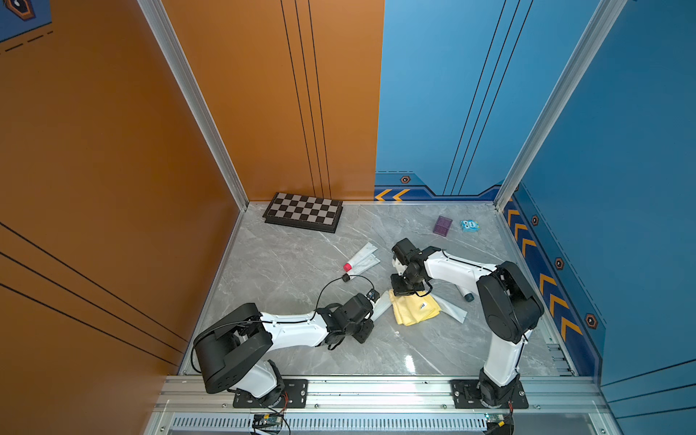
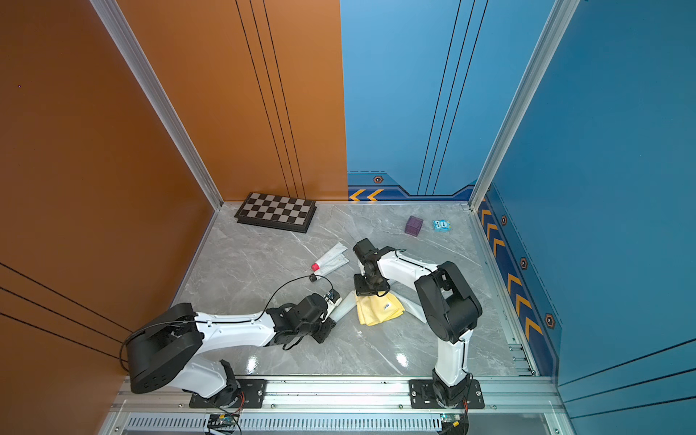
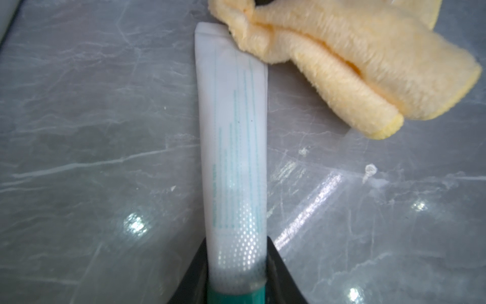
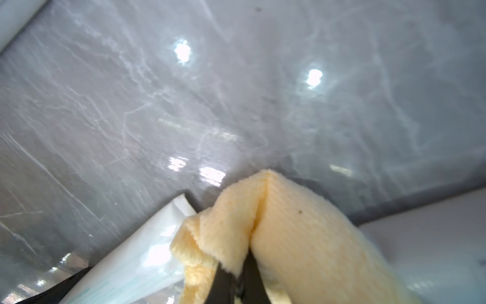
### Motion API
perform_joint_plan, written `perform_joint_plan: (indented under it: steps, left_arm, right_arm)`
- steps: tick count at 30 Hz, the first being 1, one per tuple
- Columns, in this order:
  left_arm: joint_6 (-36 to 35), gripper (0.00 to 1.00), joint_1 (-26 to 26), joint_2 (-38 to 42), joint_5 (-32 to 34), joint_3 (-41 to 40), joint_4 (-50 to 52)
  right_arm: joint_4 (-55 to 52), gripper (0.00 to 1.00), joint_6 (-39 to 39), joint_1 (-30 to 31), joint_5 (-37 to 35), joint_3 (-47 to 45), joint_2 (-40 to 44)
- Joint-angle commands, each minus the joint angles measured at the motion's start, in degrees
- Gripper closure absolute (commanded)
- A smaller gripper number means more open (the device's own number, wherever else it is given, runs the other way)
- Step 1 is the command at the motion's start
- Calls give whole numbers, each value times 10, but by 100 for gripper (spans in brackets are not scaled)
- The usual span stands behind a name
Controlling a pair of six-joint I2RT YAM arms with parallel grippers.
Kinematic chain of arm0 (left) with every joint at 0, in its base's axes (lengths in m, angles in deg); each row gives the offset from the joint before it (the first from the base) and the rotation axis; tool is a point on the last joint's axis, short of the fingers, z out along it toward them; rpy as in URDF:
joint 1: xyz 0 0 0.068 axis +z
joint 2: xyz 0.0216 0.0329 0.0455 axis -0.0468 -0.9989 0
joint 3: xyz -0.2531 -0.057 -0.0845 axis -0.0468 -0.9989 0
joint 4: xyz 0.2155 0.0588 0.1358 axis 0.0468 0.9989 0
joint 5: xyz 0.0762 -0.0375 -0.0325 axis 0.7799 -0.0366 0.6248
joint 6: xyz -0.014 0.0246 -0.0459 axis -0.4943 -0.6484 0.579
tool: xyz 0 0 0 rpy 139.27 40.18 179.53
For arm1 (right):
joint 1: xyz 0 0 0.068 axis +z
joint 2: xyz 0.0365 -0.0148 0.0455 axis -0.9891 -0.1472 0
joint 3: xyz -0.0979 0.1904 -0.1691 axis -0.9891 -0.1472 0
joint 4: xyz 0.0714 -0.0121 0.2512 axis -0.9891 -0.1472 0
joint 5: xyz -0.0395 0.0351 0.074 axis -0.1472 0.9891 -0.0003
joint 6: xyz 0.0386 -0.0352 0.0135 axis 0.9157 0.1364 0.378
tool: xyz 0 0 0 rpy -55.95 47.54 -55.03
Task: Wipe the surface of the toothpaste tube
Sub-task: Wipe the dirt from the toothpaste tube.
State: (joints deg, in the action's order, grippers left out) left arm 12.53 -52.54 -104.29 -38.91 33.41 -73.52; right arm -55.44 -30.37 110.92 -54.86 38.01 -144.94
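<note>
A white toothpaste tube point(image 3: 234, 131) with teal print and a teal cap lies flat on the grey marble table. My left gripper point(image 3: 236, 265) is shut on its cap end. In both top views the tube point(image 1: 381, 308) point(image 2: 344, 307) sticks out of the left gripper point(image 1: 371, 301) toward a folded yellow cloth point(image 1: 414, 307) point(image 2: 378, 309). My right gripper point(image 4: 238, 279) is shut on a fold of the cloth point(image 4: 289, 237). It stands over the cloth's far edge point(image 1: 403, 290). A cloth corner point(image 3: 242, 34) overlaps the tube's flat crimped end. The tube point(image 4: 147, 252) also shows beside the cloth.
A red-capped white tube point(image 1: 361, 258) lies behind the left gripper, next to a loose black cable. Another white tube point(image 1: 452, 309) pokes out from under the cloth's right side. A chessboard point(image 1: 303, 212) sits at the back left, a purple cube point(image 1: 442, 225) and a small blue pack point(image 1: 469, 225) at the back right.
</note>
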Motion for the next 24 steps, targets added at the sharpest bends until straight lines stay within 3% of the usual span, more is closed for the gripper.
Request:
perform_joint_plan:
  steps: [1, 8, 24]
  left_arm:
    - [-2, 75, -9, -30, 0, -12, 62]
    - [-1, 75, -9, -34, 5, -11, 62]
    - [-25, 73, 23, -92, -6, 37, 73]
  right_arm:
    - [5, 100, 19, -52, 57, -3, 79]
    - [25, 100, 47, -104, 93, -17, 173]
    - [1, 100, 47, -136, 78, -59, 305]
